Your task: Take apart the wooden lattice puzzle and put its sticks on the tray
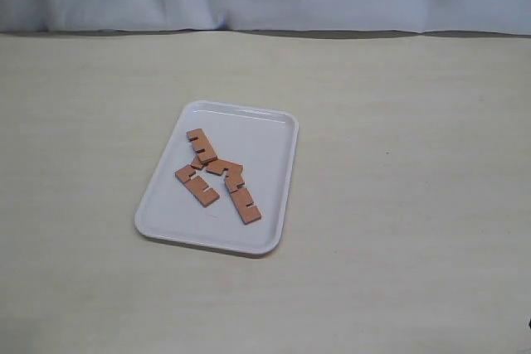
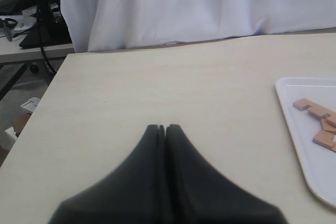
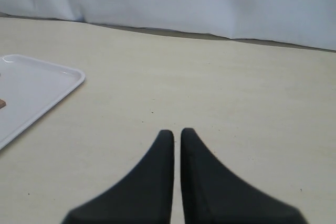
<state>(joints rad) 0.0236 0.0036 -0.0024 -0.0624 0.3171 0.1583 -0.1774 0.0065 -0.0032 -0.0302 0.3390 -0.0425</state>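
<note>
Four sticks point(image 1: 224, 169) lie loose on the tray point(image 1: 270, 134)

They touch and overlap near its middle, well inside the rim. I judge the task finished, so no further move seems needed. Left gripper point(image 2: 161, 128) and right gripper point(image 3: 177, 131) have fingers together, empty, above open table point(image 1: 398, 205).

L gripper point(image 2: 161, 127): 2 matte black fingers point(image 2: 184, 182), smooth, plastic-looking. Broad at base, concave outer edges, straight inner faces, tapering to small blunt rounded tips. Blurred up close, so fine surface detail can't be made out.

R gripper point(image 3: 177, 132): same build, w/ 2 black fingers point(image 3: 149, 187), wide base, curved outer sides, straight inner edges, rounded tips. Dull finish, faint grey sheen toward the base edges. Each pair approx. symmetrical, mirror-image halves.
</note>
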